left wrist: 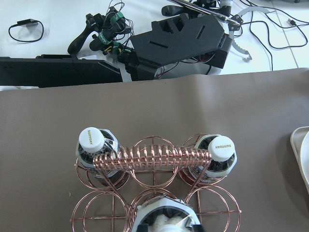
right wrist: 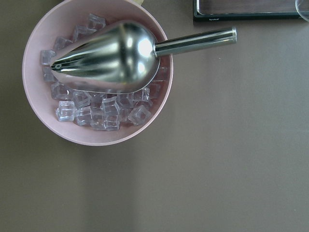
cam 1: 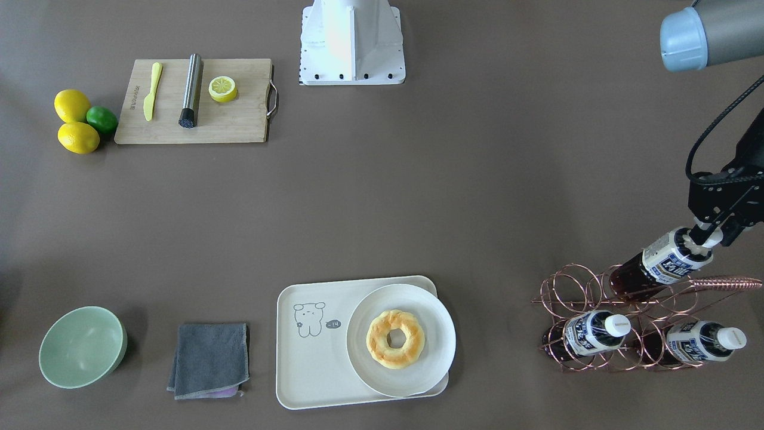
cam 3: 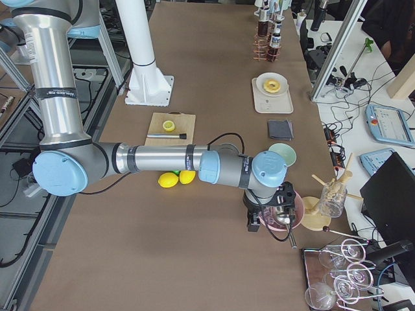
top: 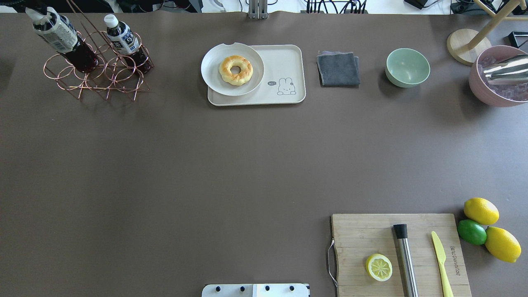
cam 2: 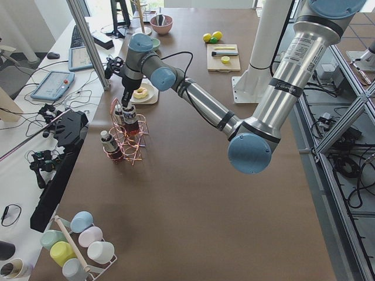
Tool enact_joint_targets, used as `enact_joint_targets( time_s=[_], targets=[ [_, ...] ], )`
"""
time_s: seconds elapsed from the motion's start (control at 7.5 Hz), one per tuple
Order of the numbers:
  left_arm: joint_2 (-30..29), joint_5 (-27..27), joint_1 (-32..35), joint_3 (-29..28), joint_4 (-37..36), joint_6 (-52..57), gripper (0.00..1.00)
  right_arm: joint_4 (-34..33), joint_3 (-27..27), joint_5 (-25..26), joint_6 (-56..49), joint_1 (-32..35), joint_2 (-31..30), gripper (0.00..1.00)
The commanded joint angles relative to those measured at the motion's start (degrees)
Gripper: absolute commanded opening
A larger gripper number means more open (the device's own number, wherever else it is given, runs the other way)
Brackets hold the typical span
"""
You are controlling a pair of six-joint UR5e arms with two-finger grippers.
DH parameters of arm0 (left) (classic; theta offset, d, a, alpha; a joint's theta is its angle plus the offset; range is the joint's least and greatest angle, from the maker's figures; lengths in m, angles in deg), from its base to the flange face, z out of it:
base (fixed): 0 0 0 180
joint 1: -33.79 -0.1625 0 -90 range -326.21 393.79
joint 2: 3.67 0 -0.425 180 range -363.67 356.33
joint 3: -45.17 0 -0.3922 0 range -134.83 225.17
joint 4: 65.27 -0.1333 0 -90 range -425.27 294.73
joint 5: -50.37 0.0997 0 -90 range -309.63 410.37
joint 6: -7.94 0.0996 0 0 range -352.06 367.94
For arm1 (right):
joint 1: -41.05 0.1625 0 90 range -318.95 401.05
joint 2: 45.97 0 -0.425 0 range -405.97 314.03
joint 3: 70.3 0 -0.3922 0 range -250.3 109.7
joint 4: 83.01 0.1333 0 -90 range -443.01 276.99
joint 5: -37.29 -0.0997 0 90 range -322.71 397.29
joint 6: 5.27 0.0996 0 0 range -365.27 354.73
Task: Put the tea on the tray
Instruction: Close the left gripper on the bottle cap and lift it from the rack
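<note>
Left end effector [cam 1: 711, 234] is clamped on the white cap of the tea [cam 1: 671, 258], which leans in the top ring of the copper rack [cam 1: 573, 292]. The tray [cam 1: 310, 370] lies well apart on the tabletop [cam 1: 418, 197]. Right end effector [cam 3: 267, 217]: open and empty.

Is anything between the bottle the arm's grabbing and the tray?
Yes, another bottle and part of the copper rack. And a plate with a doughnut fills the tray's half nearer the tea bottle; only the bear side is free.
</note>
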Motion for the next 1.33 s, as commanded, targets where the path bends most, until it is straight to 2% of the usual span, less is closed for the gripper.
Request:
enact_joint_targets(
  time_s=[0.0,0.27,0.53,0.93,1.07,1.2],
  targets=[
    [-0.59,-1.02,3.44,5.97,-8.36,4.46,0.0,0.0,0.0,0.0,0.0,-0.03,-0.06,1.0],
    [1.16,-1.02,3.28,11.17,-11.63,3.95,0.0,0.0,0.0,0.0,0.0,-0.03,-0.06,1.0],
    [4.24,-0.93,1.7,15.21,-11.64,1.24,0.0,0.0,-0.09,0.0,0.0,-0.03,-0.23,1.0],
    [5.13,0.55,-7.5,22.95,-11.82,-12.8,0.0,0.0,0.0,-0.09,-0.09,-0.03,-0.67,1.0],
    [3.91,2.65,-10.75,23.66,-12.52,-15.89,0.0,0.0,0.0,0.0,-0.09,-0.03,-0.59,1.0],
    [-0.37,5.02,-13.57,23.58,-17.66,-17.4,0.0,0.0,-0.09,0.0,-0.09,-0.03,-0.59,1.0]
  ],
)
